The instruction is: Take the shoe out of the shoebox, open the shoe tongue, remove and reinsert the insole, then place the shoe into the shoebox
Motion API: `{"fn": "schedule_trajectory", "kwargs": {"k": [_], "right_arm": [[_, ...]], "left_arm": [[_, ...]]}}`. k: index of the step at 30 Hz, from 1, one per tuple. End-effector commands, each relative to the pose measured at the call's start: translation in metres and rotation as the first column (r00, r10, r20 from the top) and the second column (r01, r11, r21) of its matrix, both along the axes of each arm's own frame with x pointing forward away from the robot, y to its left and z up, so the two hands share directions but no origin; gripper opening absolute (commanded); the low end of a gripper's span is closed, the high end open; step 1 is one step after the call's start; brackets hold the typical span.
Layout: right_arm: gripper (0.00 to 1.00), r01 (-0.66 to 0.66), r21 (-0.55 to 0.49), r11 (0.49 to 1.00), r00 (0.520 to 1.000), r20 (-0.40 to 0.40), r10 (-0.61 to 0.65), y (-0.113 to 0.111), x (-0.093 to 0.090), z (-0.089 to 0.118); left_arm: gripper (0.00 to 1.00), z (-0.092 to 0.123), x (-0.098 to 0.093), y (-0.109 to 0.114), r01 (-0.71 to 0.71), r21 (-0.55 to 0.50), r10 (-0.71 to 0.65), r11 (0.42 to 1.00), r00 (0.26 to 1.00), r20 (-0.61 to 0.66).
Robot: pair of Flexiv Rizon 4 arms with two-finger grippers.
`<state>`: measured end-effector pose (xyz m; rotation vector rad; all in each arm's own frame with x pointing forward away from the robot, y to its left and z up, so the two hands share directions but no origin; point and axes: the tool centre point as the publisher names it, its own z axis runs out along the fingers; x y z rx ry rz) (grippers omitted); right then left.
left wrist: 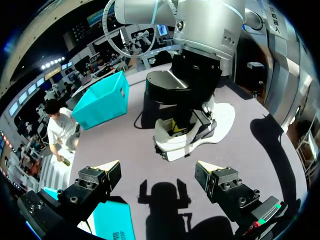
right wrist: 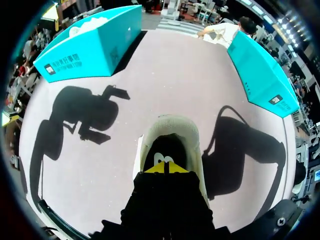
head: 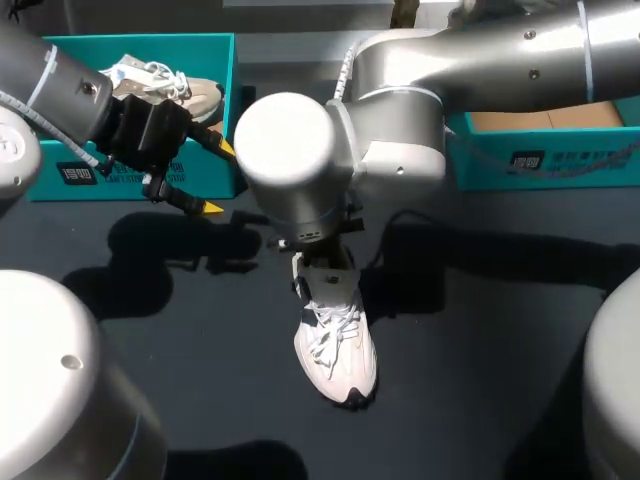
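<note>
One step looks done: the shoe (head: 335, 350) is out of its box and stands sole down on the table (head: 480, 330), directly under the right gripper (right wrist: 164, 167). By that, the work seems to be at the tongue or insole stage. The insole can be seen inside the shoe, but whether it is coming out, going back in or untouched cannot be told. Putting the shoe into a box is not yet done. The right arm is posed steeply over the shoe, fingers dipped into its mouth at the heel end, yellow tips drawn close together; whether they pinch anything is hidden. The left gripper (head: 215, 178) hangs well apart from the shoe and points toward it, fingers spread wide, holding nothing. Just behind it a teal shoebox (head: 228, 100) holds a second shoe (head: 165, 85). Another teal box (head: 540, 160) lies beyond the right arm
</note>
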<state>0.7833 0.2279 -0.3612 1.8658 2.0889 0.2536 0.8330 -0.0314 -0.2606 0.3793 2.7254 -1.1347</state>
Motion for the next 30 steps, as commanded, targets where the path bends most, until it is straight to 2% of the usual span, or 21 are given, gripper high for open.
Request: {"fn": "schedule_trajectory", "kwargs": {"k": [1, 5, 8, 12, 19, 22, 28, 30], "right_arm": [[0.00, -0.019, 0.029, 0.999, 1.000, -0.014, 0.019, -0.013, 0.017, -0.008], [0.00, -0.053, 0.030, 0.998, 0.998, -0.044, 0.054, -0.019, 0.030, -0.021], [0.00, -0.062, 0.036, 0.997, 0.996, -0.067, 0.065, -0.022, 0.033, -0.029], [0.00, -0.085, 0.045, 0.995, 0.990, -0.107, 0.089, -0.020, 0.029, -0.040], [0.00, -0.079, 0.054, 0.995, 0.989, -0.120, 0.085, -0.014, 0.022, -0.047], [0.00, -0.076, 0.046, 0.996, 0.989, -0.122, 0.081, -0.012, 0.018, -0.042], [0.00, -0.060, 0.040, 0.997, 0.986, -0.156, 0.065, -0.009, 0.009, -0.014], [0.00, -0.058, 0.069, 0.996, 0.980, -0.189, 0.070, -0.009, 0.006, -0.006]], "left_arm": [[1.00, 0.000, 0.000, 0.000, 0.000, 0.003, 0.000, 1.000, 1.000, 0.000], [1.00, 0.000, 0.000, 0.000, 0.000, 0.003, 0.000, 1.000, 1.000, 0.000], [1.00, 0.000, 0.000, 0.000, 0.000, 0.003, 0.000, 1.000, 1.000, 0.000], [1.00, 0.000, 0.000, 0.000, 0.000, 0.003, 0.000, 1.000, 1.000, 0.000], [1.00, 0.000, 0.000, 0.000, 0.000, 0.003, 0.000, 1.000, 1.000, 0.000], [1.00, 0.000, 0.000, 0.000, 0.000, 0.003, 0.000, 1.000, 1.000, 0.000], [1.00, 0.000, 0.000, 0.000, 0.000, 0.003, 0.000, 1.000, 1.000, 0.000], [1.00, 0.000, 0.000, 0.000, 0.000, 0.003, 0.000, 1.000, 1.000, 0.000]]}}
